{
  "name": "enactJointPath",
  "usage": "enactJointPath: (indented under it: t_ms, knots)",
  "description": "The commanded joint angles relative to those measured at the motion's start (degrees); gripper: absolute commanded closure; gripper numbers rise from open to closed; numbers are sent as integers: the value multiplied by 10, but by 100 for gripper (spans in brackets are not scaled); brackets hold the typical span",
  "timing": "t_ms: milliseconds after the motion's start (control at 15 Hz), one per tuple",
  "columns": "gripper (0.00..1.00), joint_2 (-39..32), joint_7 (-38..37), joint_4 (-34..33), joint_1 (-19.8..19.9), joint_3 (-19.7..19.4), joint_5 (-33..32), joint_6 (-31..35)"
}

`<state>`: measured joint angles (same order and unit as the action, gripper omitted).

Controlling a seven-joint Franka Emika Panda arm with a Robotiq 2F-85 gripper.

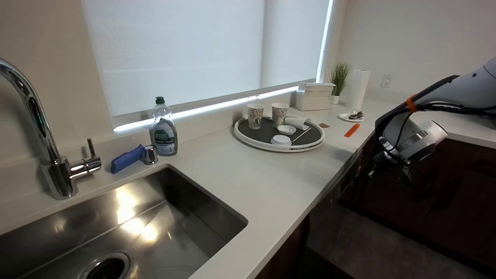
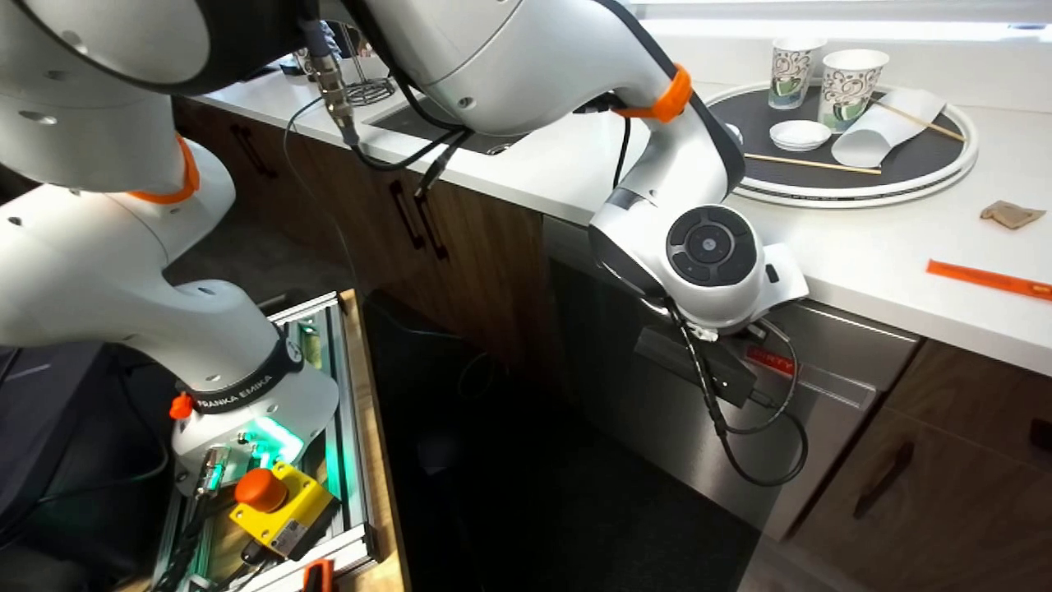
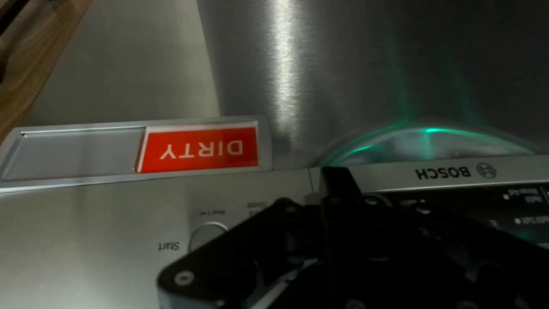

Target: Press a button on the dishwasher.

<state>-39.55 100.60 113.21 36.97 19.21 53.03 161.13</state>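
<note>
The dishwasher (image 2: 707, 436) has a brushed steel front under the counter. Its control panel (image 3: 107, 231) runs across the lower wrist view, with upside-down print and a BOSCH label. A round Start button (image 3: 206, 235) is partly covered by a gripper linkage. My black gripper (image 3: 336, 176) is shut, with nothing seen between its fingers, and its tips lie over the panel between the Start button and the BOSCH label. Whether they touch the panel, I cannot tell. Other buttons behind the gripper are hidden. The wrist hides the fingers in an exterior view, beside the dishwasher front (image 2: 855, 337).
A red DIRTY sign (image 3: 197, 150) sits on the dishwasher door beside the panel. Above, the white counter (image 1: 271, 182) overhangs and bears a round tray (image 1: 242, 133) with paper cups, plus an orange strip (image 2: 990, 278). Loose cables (image 2: 801, 460) hang from the wrist near the door.
</note>
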Motion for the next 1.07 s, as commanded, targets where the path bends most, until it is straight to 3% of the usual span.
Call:
enactJointPath:
  t_ms: [0, 467, 1000]
  knots:
    - [100, -23, 25, -19, 15, 23, 25, 15]
    - [100, -37, 18, -31, 23, 35, 30, 13]
    - [100, -40, 18, -35, 68, 82, 114, 10]
